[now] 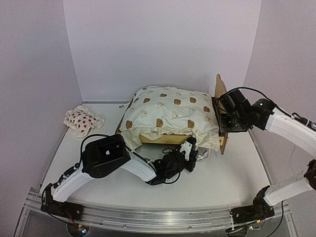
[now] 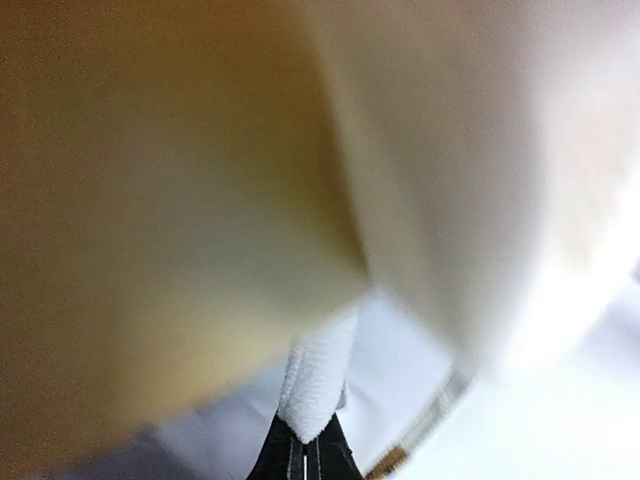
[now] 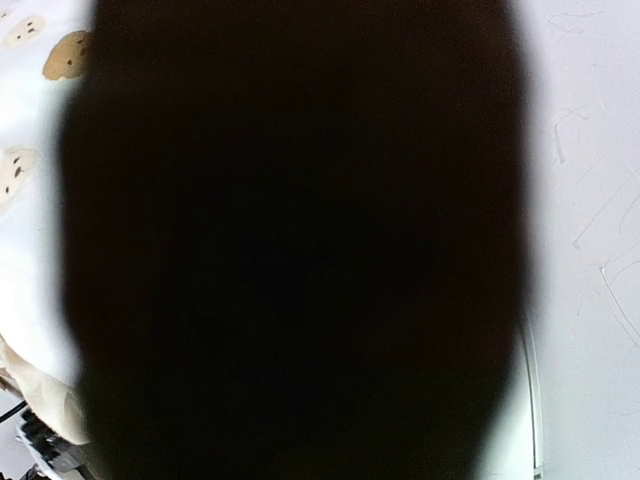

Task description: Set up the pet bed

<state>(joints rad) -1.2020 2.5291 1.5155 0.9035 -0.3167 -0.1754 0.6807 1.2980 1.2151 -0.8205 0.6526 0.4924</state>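
The pet bed [image 1: 163,139] stands mid-table, its plywood side rail facing me and its headboard [image 1: 219,86] on the right. A cream bear-print cushion [image 1: 168,113] lies on it and hangs over the near rail. My left gripper [image 1: 190,148] is low at the bed's near right corner. In the left wrist view it [image 2: 312,445] is shut on a white fabric tie [image 2: 320,385] of the cushion, beside the blurred rail [image 2: 150,220]. My right gripper [image 1: 223,121] is clamped on the headboard's edge. A dark shape [image 3: 300,240] fills the right wrist view and hides the fingers.
A small white pillow with red strawberries [image 1: 83,121] lies crumpled at the table's left, near the wall. White walls close in the back and both sides. The bear-print cushion [image 3: 30,150] shows at the left edge of the right wrist view.
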